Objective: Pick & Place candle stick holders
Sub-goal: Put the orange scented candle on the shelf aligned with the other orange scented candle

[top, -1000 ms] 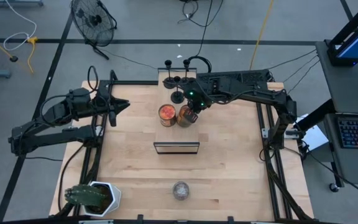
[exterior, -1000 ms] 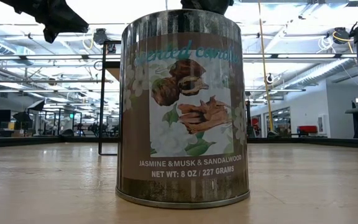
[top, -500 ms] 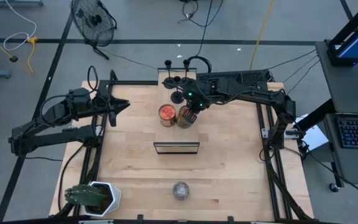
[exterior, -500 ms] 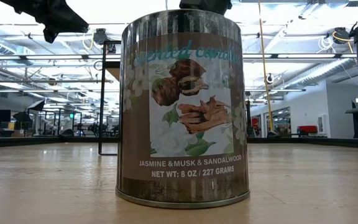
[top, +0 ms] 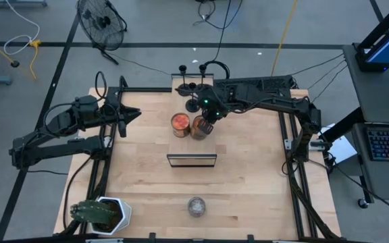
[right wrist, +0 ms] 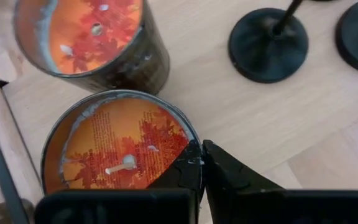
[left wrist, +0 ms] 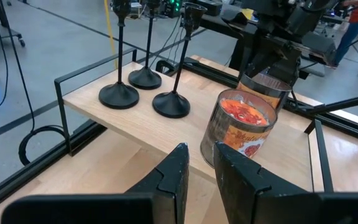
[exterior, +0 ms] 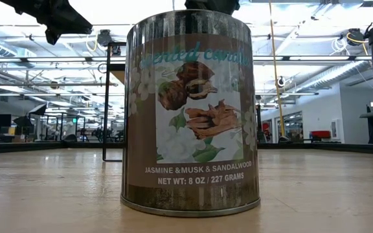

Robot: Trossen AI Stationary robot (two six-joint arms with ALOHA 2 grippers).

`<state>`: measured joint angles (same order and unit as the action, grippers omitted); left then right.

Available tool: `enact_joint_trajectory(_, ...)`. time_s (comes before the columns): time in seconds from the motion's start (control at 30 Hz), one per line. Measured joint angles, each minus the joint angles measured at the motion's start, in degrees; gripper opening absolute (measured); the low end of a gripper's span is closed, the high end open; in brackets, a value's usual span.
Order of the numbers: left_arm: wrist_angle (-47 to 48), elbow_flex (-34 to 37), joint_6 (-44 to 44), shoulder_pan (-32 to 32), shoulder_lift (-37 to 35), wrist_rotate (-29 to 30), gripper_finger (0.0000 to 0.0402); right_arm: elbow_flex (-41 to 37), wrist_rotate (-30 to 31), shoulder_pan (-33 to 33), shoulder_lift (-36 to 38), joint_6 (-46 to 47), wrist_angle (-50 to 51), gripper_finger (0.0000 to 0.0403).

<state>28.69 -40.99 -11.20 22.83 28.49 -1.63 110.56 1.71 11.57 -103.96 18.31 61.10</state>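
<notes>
Pale, grained wood covers the table (top: 248, 175), framed by dark metal rails. At its far edge a small raised wooden platform (left wrist: 166, 127) with a thin black wire rail holds the three candle stick holders (left wrist: 145, 78): matte black, each a round disc base, a thin upright stem and a small cup on top. They stand close together but apart, at the platform's far end.

Two cylindrical tins (top: 190, 125) with mottled metal walls and orange-red wax tops, each with a small wick, sit side by side on the platform's near end. The right gripper (right wrist: 201, 163) hangs over the right-hand tin, its dark fingers pressed together with the tips at the tin's rim; whether they pinch the rim cannot be told. The nearest holder's base (right wrist: 268, 45) lies just beyond that tin.

The left gripper (left wrist: 200, 163) waits over the table's left side, well apart from the holders, pointing toward them with a narrow gap between its fingers and nothing in it.

Bare wood stretches in front of the platform, broken by a low black frame (top: 191, 160), a shiny round silver object (top: 196, 206) and a potted cactus (top: 100, 214) at the near left corner.
</notes>
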Motion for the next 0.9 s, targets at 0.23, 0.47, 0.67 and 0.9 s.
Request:
enact_joint_trajectory(0.23,0.0,0.0,0.0,0.0,0.0,0.0,0.0081,0.0,1.4,0.5,0.0,-1.1,0.4,0.0006)
enact_joint_trajectory(0.47,0.0,0.0,0.1,0.0,0.0,0.0,0.0081,0.0,1.1,0.4,0.0,-1.2,0.4,0.0006)
enact_joint_trajectory(0.67,0.0,0.0,0.1,0.0,0.0,0.0,0.0081,0.0,1.2,0.6,0.0,-1.2,0.4,0.0006)
enact_joint_trajectory(0.9,0.0,0.0,0.0,0.0,0.0,0.0,0.0081,0.0,1.2,0.7,0.0,-1.2,-0.3,0.0016)
